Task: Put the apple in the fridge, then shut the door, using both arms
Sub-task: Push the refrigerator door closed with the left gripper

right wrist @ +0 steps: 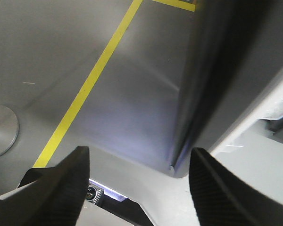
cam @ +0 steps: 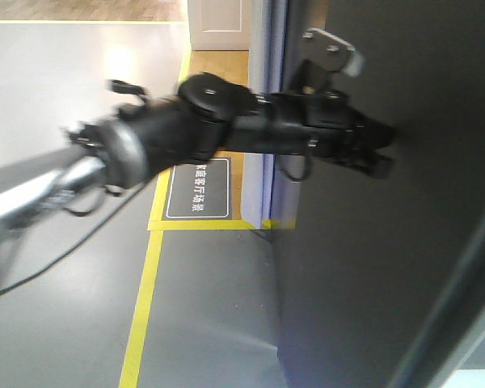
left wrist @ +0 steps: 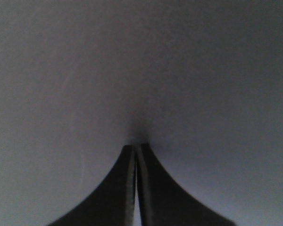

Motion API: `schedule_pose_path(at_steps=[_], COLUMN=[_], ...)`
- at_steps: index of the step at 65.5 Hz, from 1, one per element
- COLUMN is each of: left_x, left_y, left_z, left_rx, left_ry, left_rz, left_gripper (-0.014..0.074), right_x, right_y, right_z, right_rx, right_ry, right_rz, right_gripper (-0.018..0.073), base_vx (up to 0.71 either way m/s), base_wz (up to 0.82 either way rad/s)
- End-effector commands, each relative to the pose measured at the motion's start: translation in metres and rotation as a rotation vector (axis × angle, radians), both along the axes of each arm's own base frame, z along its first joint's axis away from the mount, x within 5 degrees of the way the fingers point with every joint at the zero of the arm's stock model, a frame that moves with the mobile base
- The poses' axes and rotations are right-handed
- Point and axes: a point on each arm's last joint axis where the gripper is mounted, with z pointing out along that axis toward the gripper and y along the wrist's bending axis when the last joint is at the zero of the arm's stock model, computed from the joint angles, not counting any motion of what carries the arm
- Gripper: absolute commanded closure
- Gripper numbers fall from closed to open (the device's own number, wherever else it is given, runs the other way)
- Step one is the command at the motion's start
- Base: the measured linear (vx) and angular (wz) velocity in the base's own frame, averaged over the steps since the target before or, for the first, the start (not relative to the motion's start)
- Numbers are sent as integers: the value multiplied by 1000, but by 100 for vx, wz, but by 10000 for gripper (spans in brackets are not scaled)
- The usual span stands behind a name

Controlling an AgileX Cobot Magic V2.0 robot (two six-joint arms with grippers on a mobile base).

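Left arm [cam: 186, 129] stretched near horizontal from 9 o'clock toward 3 o'clock in the front view, wrist straight, left pincer [cam: 385, 149] tip touching the outer face of the door [cam: 388, 267]. Left wrist view: fingers [left wrist: 153, 188] pressed together, nothing between them, tips right against the flat dark grey door [left wrist: 141, 61] which fills the view. Right pincer [right wrist: 139, 183]: fingers wide apart, holding nothing, pointed down at the grey floor [right wrist: 47, 56], with the yellow floor line [right wrist: 87, 87] running from 7 to 12 o'clock. Door's lower corner [right wrist: 217, 80] sits at 5 o'clock in that view, fridge white lining [right wrist: 254, 165] at 4 o'clock. Apple not visible in any view. Floor sign [cam: 198, 188] below the left arm.
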Motion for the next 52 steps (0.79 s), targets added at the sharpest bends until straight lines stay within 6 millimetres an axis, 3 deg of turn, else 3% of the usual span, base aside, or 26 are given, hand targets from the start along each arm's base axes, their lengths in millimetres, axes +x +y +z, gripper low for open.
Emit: schedule_pose_path(at_steps=[1, 10, 24, 36, 52], left_x=[-6, -5, -8, -7, -20], left_y=[-8, -16, -11, 11, 55], left_z=[41, 41, 43, 50, 85], left_rx=[-118, -129, -74, 59, 198], left_ry=[-59, -68, -79, -2, 43], left_rz=[5, -19, -56, -3, 121], left_gripper=[603, 603, 603, 603, 603], right_x=[4, 4, 4, 4, 4], right_y=[1, 1, 1, 1, 1], right_z=[10, 10, 10, 10, 10], right_rx=[24, 24, 24, 24, 24], right_ry=[-56, -56, -56, -56, -56], right_rz=[-6, -6, -6, -6, -6], right_gripper=[125, 125, 125, 125, 125], base_vx=[0, 0, 0, 0, 0], base_wz=[0, 0, 0, 0, 0])
